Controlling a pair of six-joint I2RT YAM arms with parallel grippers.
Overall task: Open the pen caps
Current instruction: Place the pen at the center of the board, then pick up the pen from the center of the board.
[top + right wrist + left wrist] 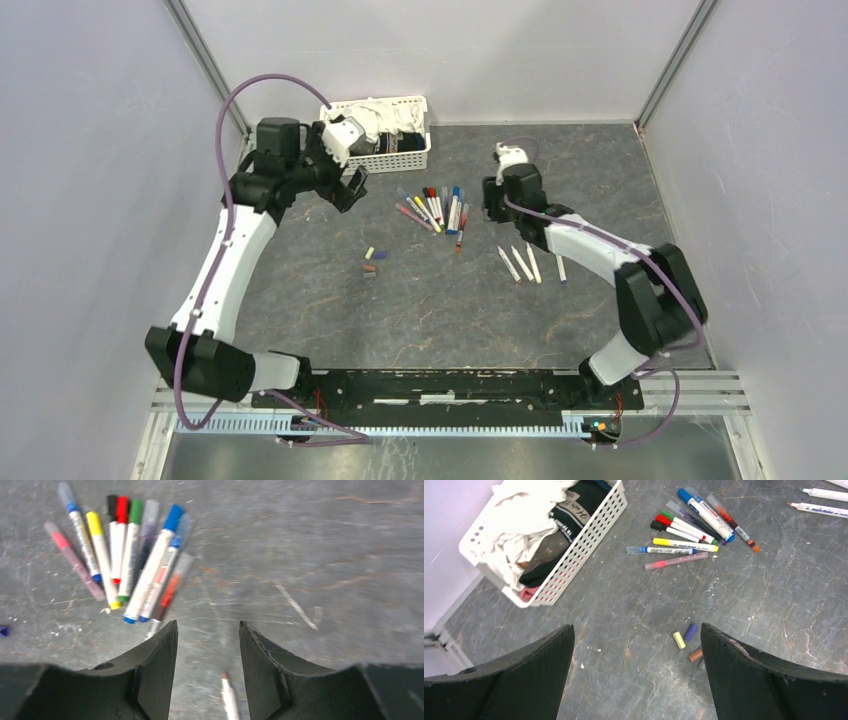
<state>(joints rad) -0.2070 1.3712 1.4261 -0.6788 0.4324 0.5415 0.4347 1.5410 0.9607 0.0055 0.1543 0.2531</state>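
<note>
Left gripper (636, 630): jaws spread wide with nothing between them, above the table (774, 605) near the basket (589, 540) of cloths (524, 510).
Right gripper (207, 627): jaws partly apart, holding nothing, just beside the capped cluster.
Pens (435, 208): a fanned cluster mid-table, caps on; four more (525, 263) lie apart to the right (bare tips showing).
Pen caps (679, 640): a few loose ones (yellow, purple, brown) lie close together on the table, left of the cluster.

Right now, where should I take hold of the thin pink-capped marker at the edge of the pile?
Mid-barrel, from straight above, the left gripper closing across its length. The thin pink-capped marker lies flat at the pile's outer edge: bare table toward the loose caps, only a blue-ended marker close on the other side.
</note>
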